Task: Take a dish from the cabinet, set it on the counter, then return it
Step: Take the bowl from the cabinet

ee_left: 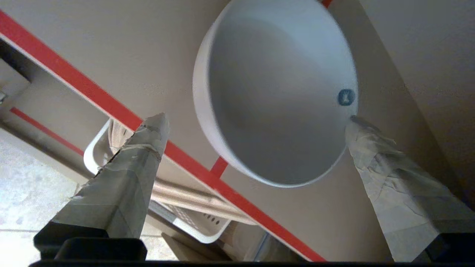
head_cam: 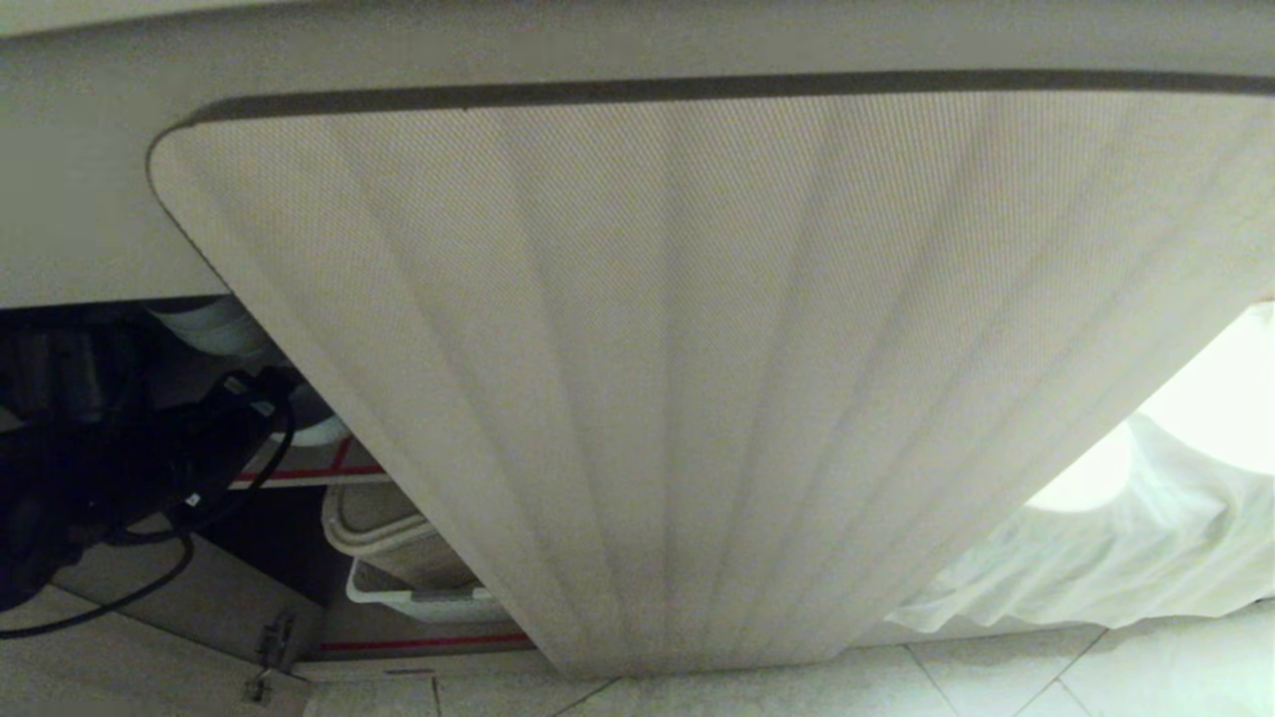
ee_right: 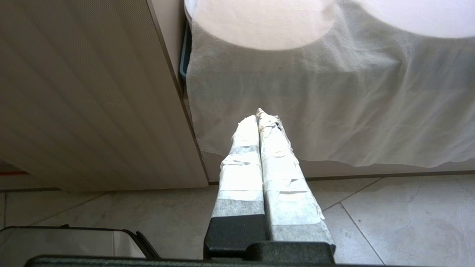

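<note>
1. Nearest the head camera: ribbed beige cabinet door (head_cam: pixel 697 378), filling most of the view, shut on the right part of the cabinet (head_cam: pixel 120 159).
2. Left of that door: dark open cabinet interior, with the black left arm (head_cam: pixel 149 448) reaching in.
3. Left claw (ee_left: pixel 256 122) spread wide, holding nothing; taped fingers (ee_left: pixel 141 155) on either side of the bowl, one tip right at its rim, contact hard to judge.
4. White bowl (ee_left: pixel 274 92) upright on the brown shelf (ee_left: pixel 111 55), just behind the shelf's red front strip (ee_left: pixel 92 92), a small blue mark inside near the rim.
5. Below that shelf: white perforated basket (ee_left: pixel 200 226) with beige contents.
6. Right claw (ee_right: pixel 261 118) pressed shut and empty, parked low over the tiled floor (ee_right: pixel 389 215), near the draped white cloth (ee_right: pixel 334 96).
</note>
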Robot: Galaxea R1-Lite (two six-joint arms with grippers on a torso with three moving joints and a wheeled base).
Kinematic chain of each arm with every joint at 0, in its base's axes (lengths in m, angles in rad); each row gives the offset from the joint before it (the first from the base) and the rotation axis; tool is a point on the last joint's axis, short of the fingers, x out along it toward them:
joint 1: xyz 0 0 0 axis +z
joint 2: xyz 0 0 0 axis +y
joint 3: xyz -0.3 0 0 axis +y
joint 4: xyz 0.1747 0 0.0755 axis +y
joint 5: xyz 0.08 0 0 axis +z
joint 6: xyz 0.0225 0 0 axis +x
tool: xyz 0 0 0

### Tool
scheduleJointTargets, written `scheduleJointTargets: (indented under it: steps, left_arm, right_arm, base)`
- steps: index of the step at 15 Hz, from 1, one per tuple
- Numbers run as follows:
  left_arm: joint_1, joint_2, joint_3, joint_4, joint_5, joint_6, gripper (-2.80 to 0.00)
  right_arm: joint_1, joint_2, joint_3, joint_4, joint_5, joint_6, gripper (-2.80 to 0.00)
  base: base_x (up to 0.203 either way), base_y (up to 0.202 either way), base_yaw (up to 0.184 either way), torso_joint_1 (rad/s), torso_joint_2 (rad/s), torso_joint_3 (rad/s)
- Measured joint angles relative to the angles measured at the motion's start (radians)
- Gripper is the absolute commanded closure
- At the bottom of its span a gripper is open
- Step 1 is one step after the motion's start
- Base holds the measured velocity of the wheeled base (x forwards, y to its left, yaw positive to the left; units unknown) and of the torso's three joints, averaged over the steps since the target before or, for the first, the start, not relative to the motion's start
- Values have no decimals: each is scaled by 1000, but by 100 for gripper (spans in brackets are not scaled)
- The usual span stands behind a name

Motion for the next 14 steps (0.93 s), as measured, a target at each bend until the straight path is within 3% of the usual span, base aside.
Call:
scheduleJointTargets:
  steps: [8,14]
  left_arm:
    - [1,36,-19,-1,23,1,-280]
    - [-1,48,-76,80,36,1,-280]
  right_arm:
    - [0,0,0,0,0,0,0]
    - [0,0,0,0,0,0,0]
  base:
    - [0,0,0,0,0,0]
    - [0,0,0,0,0,0]
